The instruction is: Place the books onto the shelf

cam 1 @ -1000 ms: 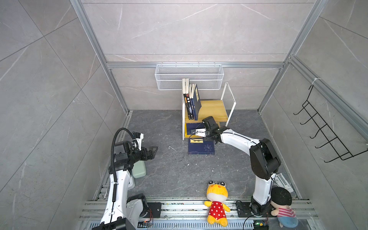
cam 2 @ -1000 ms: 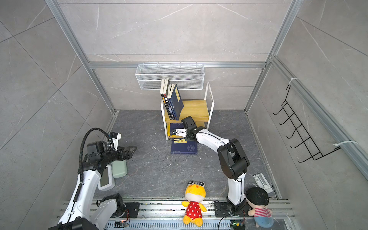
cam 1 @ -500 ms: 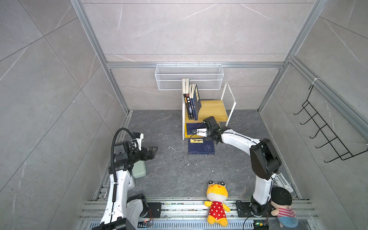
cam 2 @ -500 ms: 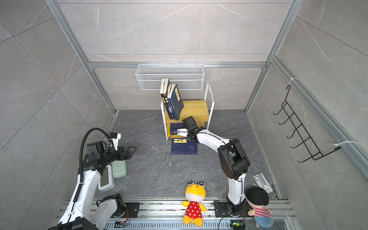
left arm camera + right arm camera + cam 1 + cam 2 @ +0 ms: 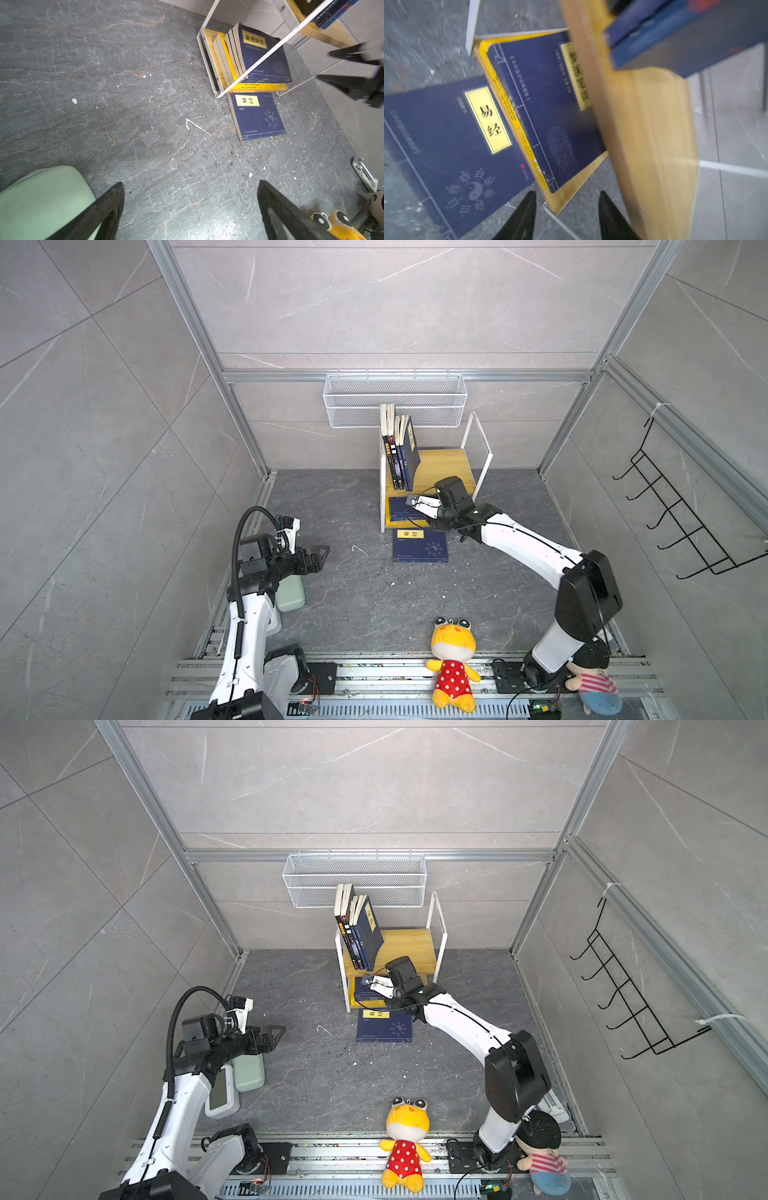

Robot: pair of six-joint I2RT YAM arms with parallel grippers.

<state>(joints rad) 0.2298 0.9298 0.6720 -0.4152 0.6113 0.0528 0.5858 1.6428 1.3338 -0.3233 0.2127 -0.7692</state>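
Grey floor; the shelf partly hides its lower stacked books.

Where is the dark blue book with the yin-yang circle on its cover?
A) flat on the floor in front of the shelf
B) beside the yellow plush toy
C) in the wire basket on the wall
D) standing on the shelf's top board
A: the navy book lies flat on the floor, just in front of the shelf.

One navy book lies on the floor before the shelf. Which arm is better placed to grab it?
Right. The right gripper hangs low at the shelf, just beside the book, fingers apart and empty. The left gripper, also open, sits far across the floor.
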